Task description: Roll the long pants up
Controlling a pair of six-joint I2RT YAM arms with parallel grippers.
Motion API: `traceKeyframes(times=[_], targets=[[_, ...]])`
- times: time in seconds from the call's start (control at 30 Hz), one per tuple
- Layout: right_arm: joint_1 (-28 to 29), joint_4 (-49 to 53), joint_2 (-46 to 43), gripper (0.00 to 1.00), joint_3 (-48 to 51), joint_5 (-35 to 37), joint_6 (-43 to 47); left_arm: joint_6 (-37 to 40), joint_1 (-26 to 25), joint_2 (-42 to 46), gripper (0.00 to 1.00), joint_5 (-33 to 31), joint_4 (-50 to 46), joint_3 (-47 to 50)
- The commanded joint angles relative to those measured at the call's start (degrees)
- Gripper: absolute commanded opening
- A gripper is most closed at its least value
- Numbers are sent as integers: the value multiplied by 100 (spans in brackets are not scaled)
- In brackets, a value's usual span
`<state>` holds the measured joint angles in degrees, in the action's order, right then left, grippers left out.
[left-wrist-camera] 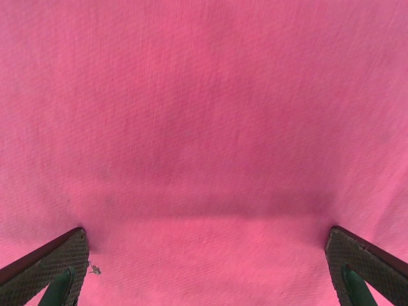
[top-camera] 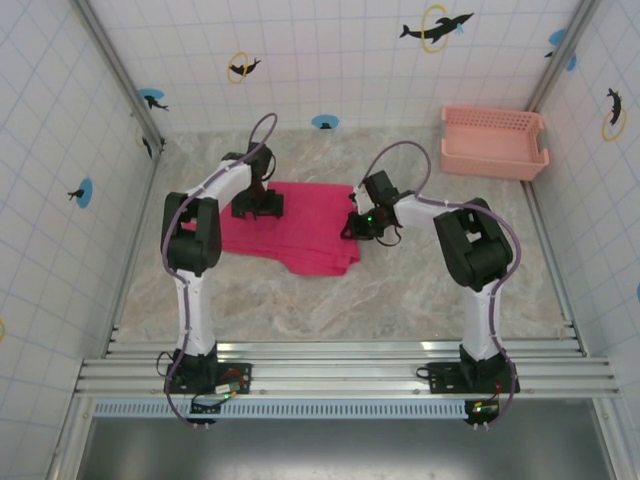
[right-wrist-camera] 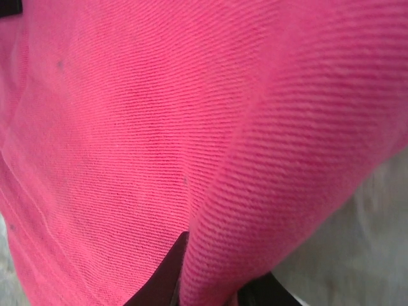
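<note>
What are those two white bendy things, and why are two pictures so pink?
They are two robot arms bolted to a table's near edge. One picture looks down from above: the long pants lie folded on the table, with a basket in the far right corner. The other two come from cameras on the wrists, very close to the cloth. The left gripper is open over the pants; the right gripper pinches a fold at their right edge.
</note>
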<state>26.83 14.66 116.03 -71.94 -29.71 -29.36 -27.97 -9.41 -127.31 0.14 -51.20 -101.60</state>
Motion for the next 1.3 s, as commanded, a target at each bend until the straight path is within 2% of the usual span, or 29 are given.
traceKeyframes(times=[0.0, 0.2, 0.37, 0.5, 0.53, 0.6, 0.77, 0.8, 0.9, 1.0, 1.1, 1.27], targets=[[41, 86, -629, 20, 555, 111, -102, -195, -187, -427, 97, 102, -231, -643], [176, -295, -1406, 19, 1540, 305, -532, -382, -414, -1309, 98, 339, -462, -1841], [362, -1244, -2005, 19, 2551, 647, -1528, -710, -522, -1857, 98, 675, -443, -2459], [907, -1375, -2440, 20, 2918, 1094, -2102, -913, -626, -2092, 98, 915, -255, -2593], [1087, -1265, -2535, 23, 2902, 1318, -2185, -961, -660, -2122, 97, 959, -164, -2601], [1421, -1041, -2640, 38, 2822, 1581, -2307, -1067, -732, -2233, 97, 1047, -64, -2703], [2080, -579, -2660, 69, 2563, 1797, -2381, -1322, -916, -2650, 98, 1435, 86, -3236], [2151, -591, -2658, 73, 2567, 1780, -2430, -1362, -960, -2746, 97, 1477, 78, -3374], [2283, -801, -2652, 76, 2510, 1348, -2567, -1482, -1059, -2999, 97, 1739, 220, -3658], [2444, -51, -2826, 79, 2000, 983, -2089, -1518, -1117, -3241, 98, 1953, 242, -3972], [2562, 1666, -3114, 80, 1140, 1455, -1063, -1521, -1116, -3254, 98, 2298, 548, -3955], [2564, 2551, -3513, 81, 468, 1553, -220, -1622, -1138, -3431, 98, 2902, 1064, -4157]])
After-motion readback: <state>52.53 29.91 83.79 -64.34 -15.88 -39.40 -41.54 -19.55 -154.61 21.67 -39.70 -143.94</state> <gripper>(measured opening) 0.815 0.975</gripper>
